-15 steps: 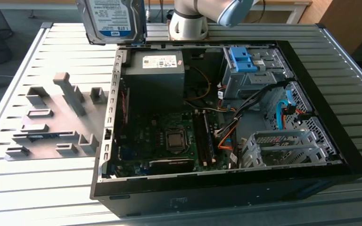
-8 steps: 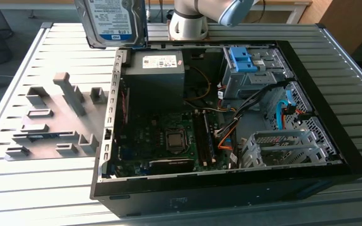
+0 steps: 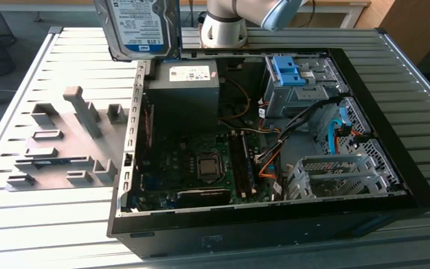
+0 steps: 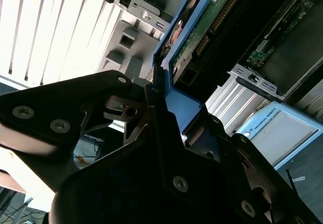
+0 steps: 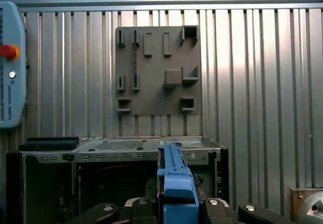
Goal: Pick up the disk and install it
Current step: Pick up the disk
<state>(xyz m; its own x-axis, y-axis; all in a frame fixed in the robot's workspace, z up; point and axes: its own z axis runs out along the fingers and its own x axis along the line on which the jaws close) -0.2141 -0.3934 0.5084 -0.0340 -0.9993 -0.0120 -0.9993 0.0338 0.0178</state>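
Observation:
The disk (image 3: 139, 27), a silver drive with a white-and-blue label, hangs upright in the air above the back edge of the open computer case (image 3: 394, 168), at the exterior view's upper left. Its blue rail frame (image 5: 176, 181) runs between the black fingers (image 5: 139, 209) of my gripper (image 5: 176, 206), which is shut on it. In the second wrist view the gripper (image 4: 166, 108) clamps the blue frame (image 4: 176, 100), and the disk's green circuit board (image 4: 209, 30) shows past it.
The case lies on its side on a slatted metal table (image 3: 36, 224), with a grey power supply box (image 3: 185, 84), a motherboard (image 3: 200, 168) and a drive cage holding a bare blue bracket (image 3: 288, 70). A grey fixture plate (image 3: 58, 140) lies beside the case. A teach pendant (image 5: 10, 67) rests on the table.

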